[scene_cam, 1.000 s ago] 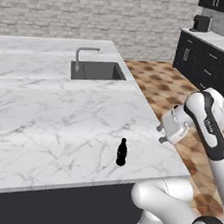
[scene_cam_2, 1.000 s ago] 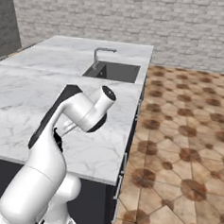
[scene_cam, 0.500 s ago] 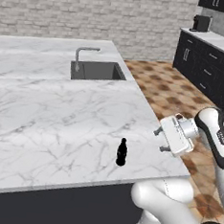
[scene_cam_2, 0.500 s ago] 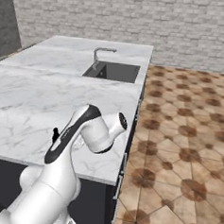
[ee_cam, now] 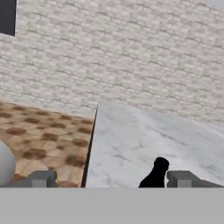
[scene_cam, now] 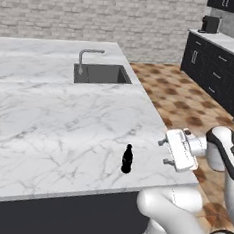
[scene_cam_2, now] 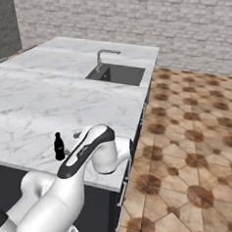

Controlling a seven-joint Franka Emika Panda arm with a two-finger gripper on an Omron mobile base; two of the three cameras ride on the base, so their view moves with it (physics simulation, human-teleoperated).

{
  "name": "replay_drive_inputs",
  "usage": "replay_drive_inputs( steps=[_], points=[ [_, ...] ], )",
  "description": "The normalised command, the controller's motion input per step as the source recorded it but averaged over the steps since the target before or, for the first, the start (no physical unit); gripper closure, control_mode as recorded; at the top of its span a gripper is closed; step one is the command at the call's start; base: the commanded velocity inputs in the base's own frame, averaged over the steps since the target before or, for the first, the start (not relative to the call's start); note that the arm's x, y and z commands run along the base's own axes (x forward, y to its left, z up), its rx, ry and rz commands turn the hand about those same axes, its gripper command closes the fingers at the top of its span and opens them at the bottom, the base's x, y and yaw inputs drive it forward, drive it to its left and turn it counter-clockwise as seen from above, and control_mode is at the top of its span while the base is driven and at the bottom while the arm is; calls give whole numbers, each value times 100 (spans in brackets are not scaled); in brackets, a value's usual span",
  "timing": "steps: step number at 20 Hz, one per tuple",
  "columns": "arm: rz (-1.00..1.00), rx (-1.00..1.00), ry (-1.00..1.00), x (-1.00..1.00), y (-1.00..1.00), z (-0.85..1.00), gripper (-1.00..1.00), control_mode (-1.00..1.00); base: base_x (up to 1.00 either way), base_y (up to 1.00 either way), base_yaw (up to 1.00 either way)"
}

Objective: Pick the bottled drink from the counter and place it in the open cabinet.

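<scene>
Bottled drink (scene_cam: 127, 158) upright on the marble surface (scene_cam: 48, 128), near its front right corner, untouched. Jaws wide, nothing between them, gripper (scene_cam: 165, 150) hanging just inside the right edge, turned sideways toward the bottle, likely lining up a side grasp. In the hand view, bottle (ee_cam: 155, 174) low, by the right fingertip (ee_cam: 181, 178).

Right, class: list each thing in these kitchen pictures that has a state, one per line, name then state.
Bottled drink: upright on the counter near its front edge, not held.
Tool: open, empty, level with the bottle and to its side, apart from it.
Faucet: no water running.
Sink: nothing visible inside.
Counter: carries only the bottle.
</scene>
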Motion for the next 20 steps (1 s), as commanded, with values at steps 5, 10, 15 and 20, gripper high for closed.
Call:
replay_drive_inputs(
  steps=[5,10,15,20],
  points=[
    [2,19,10,22,3,-10,-100,-100,0,0,0],
    [3,10,14,17,8,-9,-100,-100,0,0,0],
    [3,1,10,13,4,-6,-100,-100,0,0,0],
    [3,0,0,10,2,-5,-100,-100,0,0,0]
  ],
)
